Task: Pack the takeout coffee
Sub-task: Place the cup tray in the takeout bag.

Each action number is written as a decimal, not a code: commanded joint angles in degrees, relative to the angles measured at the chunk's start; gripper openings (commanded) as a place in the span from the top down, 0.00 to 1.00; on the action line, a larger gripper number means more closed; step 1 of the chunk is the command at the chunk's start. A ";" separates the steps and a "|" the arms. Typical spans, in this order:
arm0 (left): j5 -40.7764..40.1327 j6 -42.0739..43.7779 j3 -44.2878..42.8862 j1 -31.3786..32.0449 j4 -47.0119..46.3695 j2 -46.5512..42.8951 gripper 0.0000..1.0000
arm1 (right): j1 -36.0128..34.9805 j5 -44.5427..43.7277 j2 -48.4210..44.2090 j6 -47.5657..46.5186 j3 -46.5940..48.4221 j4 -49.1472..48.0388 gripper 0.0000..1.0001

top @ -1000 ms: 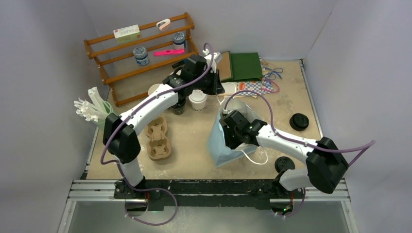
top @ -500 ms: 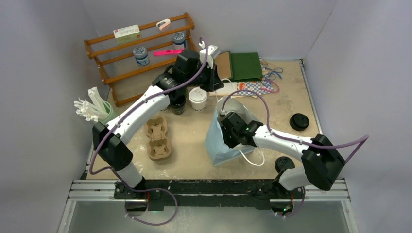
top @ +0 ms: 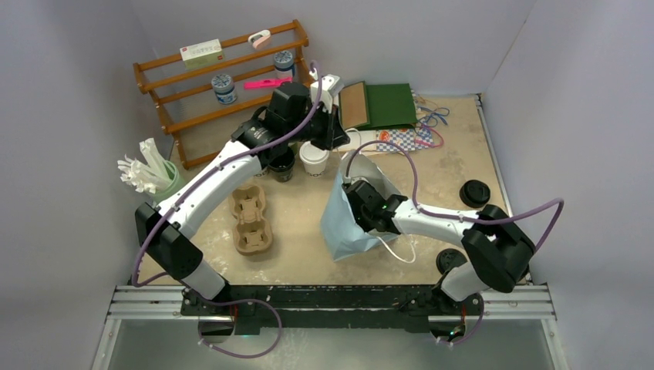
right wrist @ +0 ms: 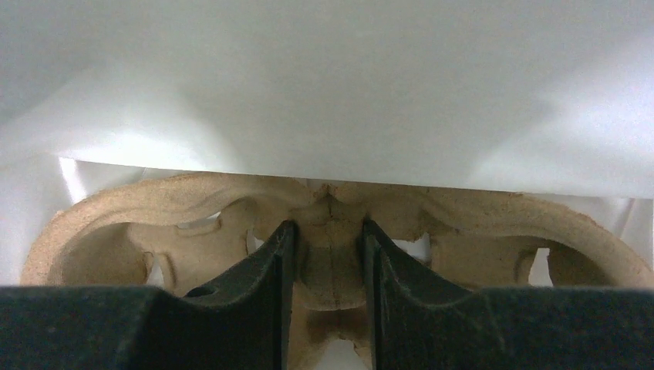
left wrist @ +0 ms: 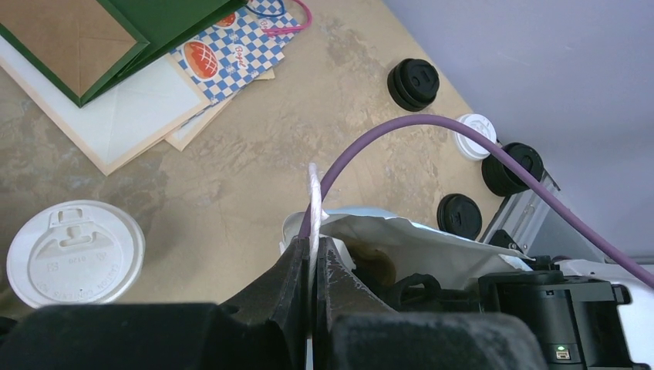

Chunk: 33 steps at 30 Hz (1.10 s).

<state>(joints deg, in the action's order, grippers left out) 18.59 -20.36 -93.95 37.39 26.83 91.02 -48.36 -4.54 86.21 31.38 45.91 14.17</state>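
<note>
The left fingers (left wrist: pixel 314 248) are pinched shut on the white cord handle (left wrist: pixel 312 189) of the bag (top: pixel 343 227), holding it up, likely to keep the mouth open. Inside the bag, the right fingers (right wrist: pixel 328 258), partly apart, clamp the middle ridge of the cup carrier (right wrist: pixel 193 200). The white-lidded cup (top: pixel 314 156) and black cup (top: pixel 282 164) stand on the desk (top: pixel 308 247) at the bag's eleven o'clock, not yet packed.

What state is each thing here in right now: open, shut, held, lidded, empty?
left gripper: shut on the bag handle.
right gripper: inside the bag, shut on the pulp carrier.
paper bag: mouth open.
white cup: lidded, upright, not packed.
black cup: upright beside it, partly hidden by the left arm.
spare carrier: empty, on the table.
</note>
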 commanded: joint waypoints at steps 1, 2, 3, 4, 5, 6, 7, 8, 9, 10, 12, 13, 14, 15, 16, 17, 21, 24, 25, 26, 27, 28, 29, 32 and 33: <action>-0.66 0.32 -2.19 -0.58 -4.73 -5.15 1.00 | -0.22 4.45 4.43 3.24 -5.14 2.89 0.84; -0.70 0.32 -2.20 -0.60 -4.63 -5.15 1.00 | -0.23 4.45 4.62 3.36 -5.49 2.51 0.84; -0.71 0.32 -2.20 -0.56 -4.61 -5.15 1.00 | -0.24 4.45 4.91 3.43 -5.97 2.05 0.84; -0.74 0.32 -2.20 -0.57 -4.39 -5.15 1.00 | -0.24 4.45 5.19 3.47 -6.33 1.60 0.84; -0.79 0.32 -2.16 -0.63 -4.27 -5.20 1.00 | -0.25 4.45 5.52 3.63 -6.62 1.18 0.84; -0.83 0.39 -2.12 -0.65 -4.12 -5.24 1.00 | -0.25 4.97 5.88 3.66 -6.82 0.77 0.84; -0.84 0.41 -2.11 -0.64 -3.93 -5.24 1.00 | -0.25 5.58 6.16 3.71 -6.96 0.47 0.84; -0.84 0.49 -2.19 -0.62 -3.71 -5.24 1.00 | -0.25 5.62 6.38 3.80 -6.93 0.45 0.83; -0.84 0.50 -2.20 -0.63 -3.52 -5.33 1.00 | -0.25 5.59 6.31 3.84 -6.66 0.73 0.83; -0.84 0.52 -2.27 -0.65 -3.35 -5.34 1.00 | -0.25 5.47 5.96 3.82 -6.25 1.39 0.81; -0.91 0.65 -2.35 -0.58 -2.90 -5.54 1.00 | -0.20 4.66 3.91 3.87 -4.90 3.32 0.73; -0.99 0.67 -2.44 -0.64 -2.69 -5.59 1.00 | -0.23 3.98 2.20 3.82 -4.19 4.32 0.68; -1.00 0.74 -2.46 -0.64 -2.48 -5.66 1.00 | -0.23 3.18 0.36 3.82 -3.30 5.45 0.64; -0.93 0.83 -2.54 -0.58 -2.15 -5.76 1.00 | -0.24 2.47 -1.69 3.77 -1.64 7.01 0.59; -0.92 0.97 -2.63 -0.63 -1.81 -5.83 1.00 | -0.24 1.57 -3.47 3.60 0.09 8.66 0.53; -0.92 1.14 -2.59 -0.62 -1.31 -5.98 1.00 | -0.22 0.66 -5.32 3.48 1.91 10.53 0.46; -0.70 1.42 -1.19 -0.65 -0.09 -6.84 1.00 | -0.24 -1.56 -10.26 2.53 8.25 16.45 0.15; -0.22 1.14 1.00 -0.59 -0.37 -7.58 1.00 | -0.24 -1.51 -11.58 2.42 10.36 18.56 0.01; 0.11 1.04 1.63 -0.61 -0.37 -7.68 1.00 | -0.24 -1.46 -11.55 2.31 10.99 19.43 0.01; 0.41 0.96 2.00 -0.64 -0.23 -7.70 1.00 | -0.20 -1.44 -11.56 2.07 11.71 20.02 0.01; 0.66 0.94 2.28 -0.63 -0.02 -7.70 1.00 | -0.24 -1.40 -11.63 1.86 12.38 20.53 0.01; 0.88 0.86 2.50 -0.63 0.35 -7.69 1.00 | -0.24 -1.28 -11.88 1.77 13.09 20.94 0.01; 0.98 0.83 2.62 -0.60 0.86 -7.70 1.00 | -0.20 -1.32 -12.15 1.67 13.97 21.35 0.01; 1.07 0.68 3.41 -0.61 2.04 -8.23 1.00 | -0.24 -0.97 -13.43 1.61 16.84 22.73 0.01; 0.90 0.49 3.81 -0.57 2.21 -8.54 1.00 | -0.25 -0.01 -13.93 1.67 17.64 23.18 0.01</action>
<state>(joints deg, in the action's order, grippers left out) 18.46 -19.94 -91.53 37.15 28.45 84.29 -48.49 -4.97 74.70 33.04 58.59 33.36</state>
